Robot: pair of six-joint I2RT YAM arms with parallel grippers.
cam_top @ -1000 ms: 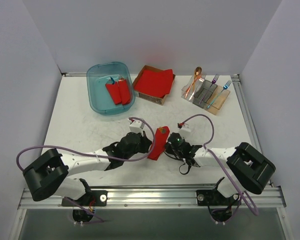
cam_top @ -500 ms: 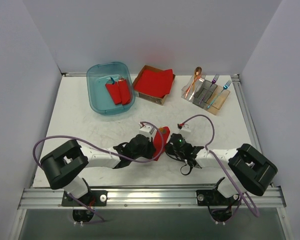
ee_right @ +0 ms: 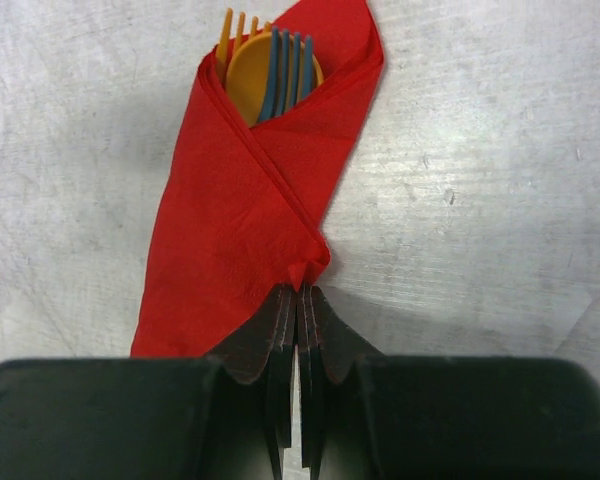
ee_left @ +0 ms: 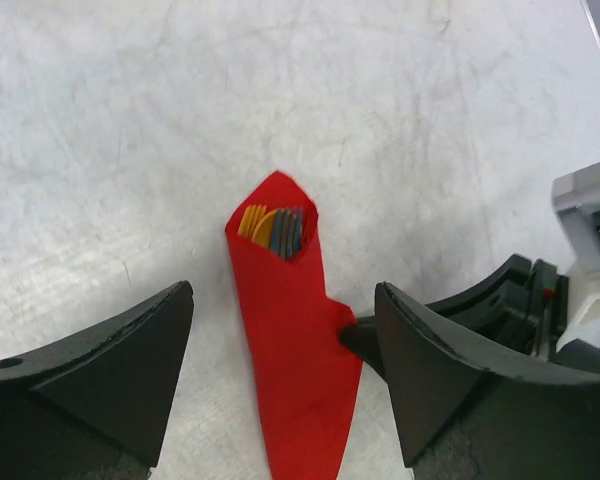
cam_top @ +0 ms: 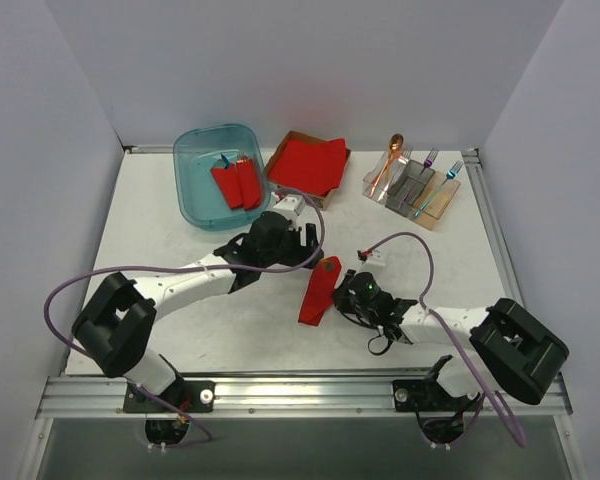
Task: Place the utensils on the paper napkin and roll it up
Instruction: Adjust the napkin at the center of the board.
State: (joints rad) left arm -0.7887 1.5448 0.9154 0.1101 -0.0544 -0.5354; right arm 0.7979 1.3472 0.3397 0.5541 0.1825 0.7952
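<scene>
Right tool pinching rolled red paper napkin, utensils peeking out, left tool spread apart

- Paper napkin: bright red, plain, unmarked.
- Spoon: orange-yellow.
- Fork: blue.
- Table: white with grey scuff marks.
- Bin: translucent teal.
- Napkin stack: red.
- Left gripper: black.
- Right gripper: black.
</scene>
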